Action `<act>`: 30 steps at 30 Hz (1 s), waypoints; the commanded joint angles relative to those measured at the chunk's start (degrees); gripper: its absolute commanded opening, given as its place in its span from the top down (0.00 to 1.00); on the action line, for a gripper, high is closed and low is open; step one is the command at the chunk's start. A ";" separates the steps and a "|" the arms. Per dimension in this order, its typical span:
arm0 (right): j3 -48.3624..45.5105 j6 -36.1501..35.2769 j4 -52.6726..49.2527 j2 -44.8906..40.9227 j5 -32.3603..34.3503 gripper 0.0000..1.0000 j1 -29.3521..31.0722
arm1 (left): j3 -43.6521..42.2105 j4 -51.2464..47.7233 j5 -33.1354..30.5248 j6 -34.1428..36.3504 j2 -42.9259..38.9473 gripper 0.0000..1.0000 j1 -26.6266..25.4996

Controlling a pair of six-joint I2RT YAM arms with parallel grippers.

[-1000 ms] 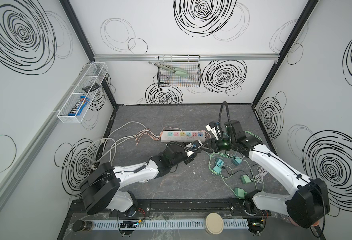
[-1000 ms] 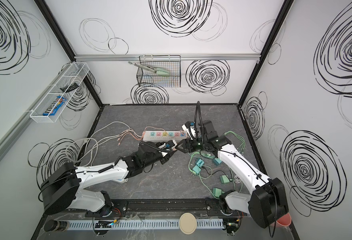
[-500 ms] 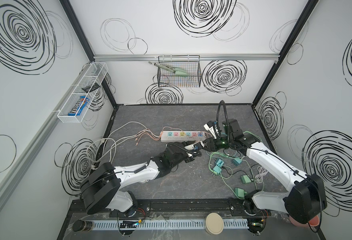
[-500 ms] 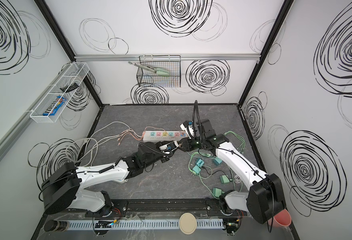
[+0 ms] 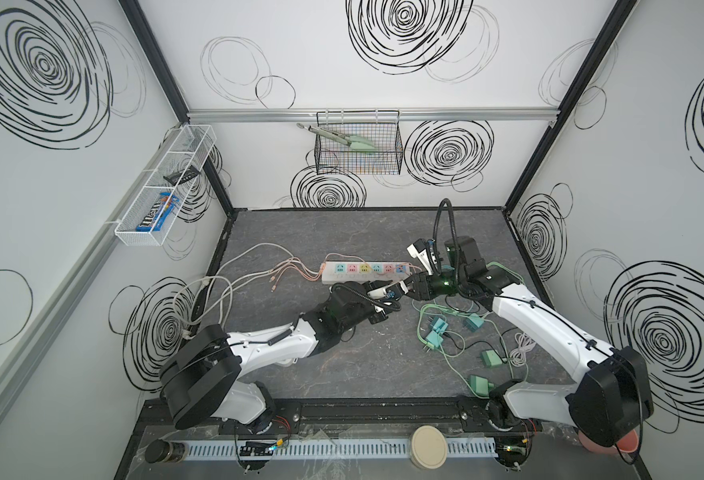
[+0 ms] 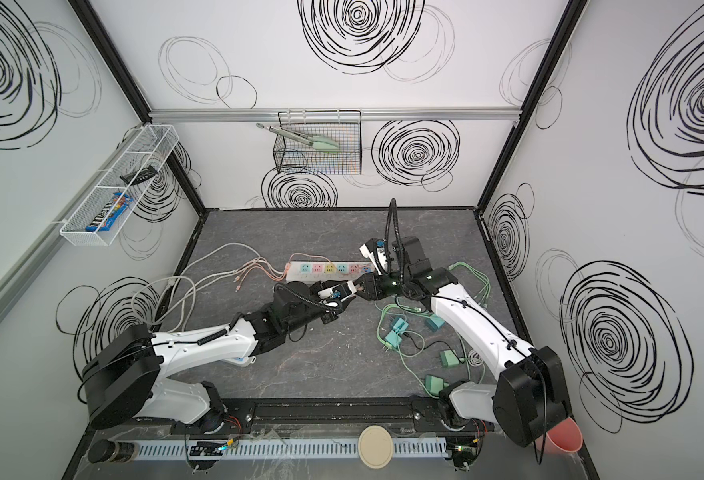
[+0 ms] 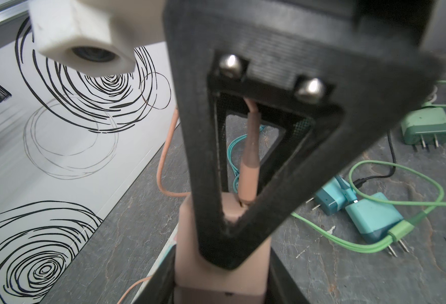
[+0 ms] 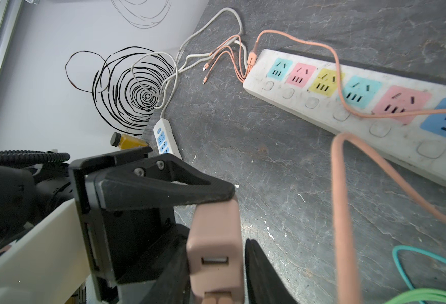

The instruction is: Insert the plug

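Observation:
The plug (image 5: 403,286) (image 6: 357,286) is a pink block on a pink cable (image 8: 345,210), held above the table just in front of the white power strip (image 5: 364,268) (image 8: 400,147). My left gripper (image 5: 398,289) (image 7: 221,287) is shut on the plug's (image 7: 187,252) wide sides. My right gripper (image 5: 409,286) (image 8: 216,273) meets it from the other side. Its jaws press the narrow sides of the plug (image 8: 215,237), with only a sliver showing at one finger. The left gripper's finger (image 8: 164,187) lies along the plug's top. All the strip's coloured sockets are free.
Teal and green chargers (image 5: 437,332) (image 7: 371,215) with tangled green cables lie on the table under the right arm. White cables (image 5: 217,291) trail off to the left. A small white strip (image 8: 165,139) and a juice bottle (image 8: 129,140) sit by the left wall.
My right gripper has hardly moved, and its jaws have narrowed onto the plug. The left gripper has kept its grip and hardly moved.

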 commanded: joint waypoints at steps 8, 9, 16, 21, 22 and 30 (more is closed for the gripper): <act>1.28 -1.68 -0.57 -2.36 8.31 1.00 -0.48 | 4.01 4.13 -7.70 -5.77 0.96 0.22 4.66; 0.43 -0.81 0.73 -3.21 10.57 1.00 -0.97 | 5.94 1.08 -6.73 -9.86 1.29 0.09 7.21; -2.45 0.54 6.41 -4.60 13.73 1.00 -2.13 | 28.42 -20.39 -1.35 -28.83 17.01 0.15 23.15; -2.51 0.53 8.22 -3.95 13.96 1.00 -1.92 | 52.20 -43.69 -1.98 -32.88 35.90 0.40 27.23; -2.58 0.53 8.47 -3.95 14.11 1.00 -1.88 | 55.08 -45.83 -0.84 -33.54 38.74 0.43 27.67; -3.11 0.44 9.12 -3.85 14.12 1.00 -1.76 | 61.90 -50.62 6.29 -34.72 49.43 0.52 27.54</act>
